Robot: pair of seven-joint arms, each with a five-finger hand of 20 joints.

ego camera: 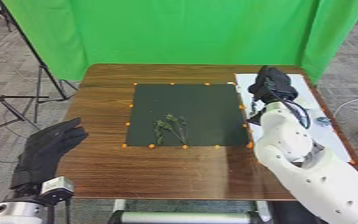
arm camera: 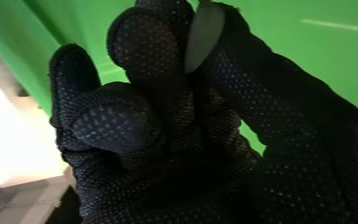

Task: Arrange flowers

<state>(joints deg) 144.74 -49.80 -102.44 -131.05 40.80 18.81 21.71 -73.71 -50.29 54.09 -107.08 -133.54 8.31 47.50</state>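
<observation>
On the far left, a dark stand (ego camera: pixel 40 60) has its legs on the grey carpet (ego camera: pixel 2 145). Next comes the robot's left hand (ego camera: pixel 48 148) at the left edge of the brown desk (ego camera: pixel 100 170), its fingers loosely extended, close together, with nothing in them. A dark mat (ego camera: pixel 180 97) edged with small orange dots lies in the middle of the desk, and on its near part is a little bunch of green sprigs (ego camera: pixel 173 129), leafy heads toward the far side, stems drawing together toward the near edge. Behind the desk hangs a bright green curtain (ego camera: pixel 193 32). Over on the right side lies a long white sheet (ego camera: pixel 297 81), with the right hand (ego camera: pixel 276 86) above its far part. In the right wrist view, its thumb and a finger are clamped on a slender grey-green piece (arm camera: pixel 205 39); I can't tell whether it's a leaf. Farther right, a small bluish sprig (ego camera: pixel 324 121) lies on the sheet.
</observation>
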